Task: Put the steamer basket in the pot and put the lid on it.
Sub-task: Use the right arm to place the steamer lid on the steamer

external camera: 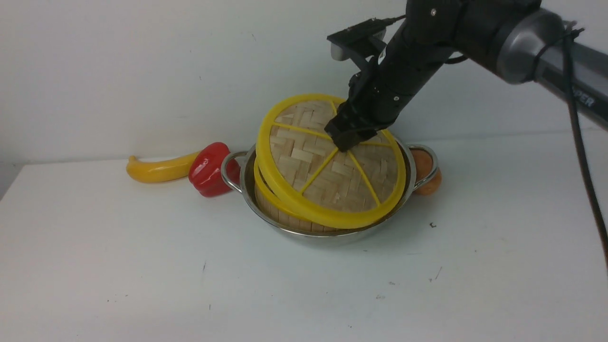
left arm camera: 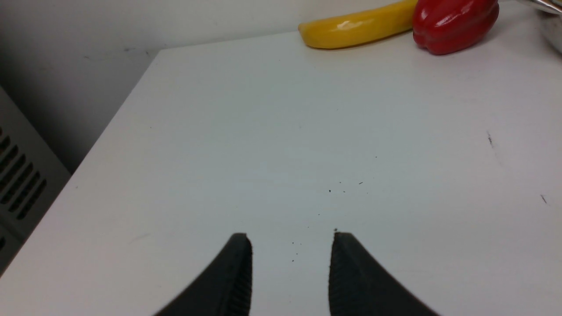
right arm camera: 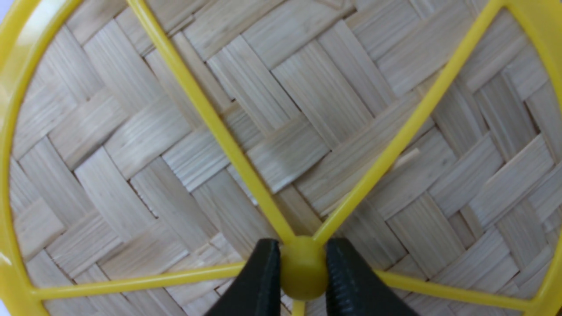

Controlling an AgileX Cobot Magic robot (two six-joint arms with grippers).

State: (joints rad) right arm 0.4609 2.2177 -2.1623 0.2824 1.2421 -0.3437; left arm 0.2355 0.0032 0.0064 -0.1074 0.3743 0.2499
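The lid (external camera: pixel 332 166) is your concern now: it sits tilted over the steamer basket (external camera: pixel 280 211), its near edge low against the basket's yellow rim and its far edge raised well above it, so it is not yet seated. The basket is already down inside the pot (external camera: pixel 327 236), with only a band of its upright strips showing under the lid's front edge. Judge the step as the last one, putting the lid on. The right tool (external camera: pixel 349 137) is clamped narrow on the lid's centre knob (right arm camera: pixel 303 272), one jaw on each side, as the right wrist view shows plainly. What the next move seems to call for is levelling the lid, bringing its rim square over the basket's rim, and lowering the far side until it rests all round before you let the knob go; released at this slant, it could slide toward the near side. The right arm (external camera: pixel 475 28) reaches in from the upper right, its forearm slanting down and leftward onto the knob. The left tool (left arm camera: pixel 290 245) hangs low over bare surface (left arm camera: pixel 263 131), jaws parted and holding nothing, well apart from the pot. A banana (external camera: pixel 159 168) and a red pepper (external camera: pixel 211 168) lie just left of the pot, an orange thing (external camera: pixel 425 173) behind its right handle.
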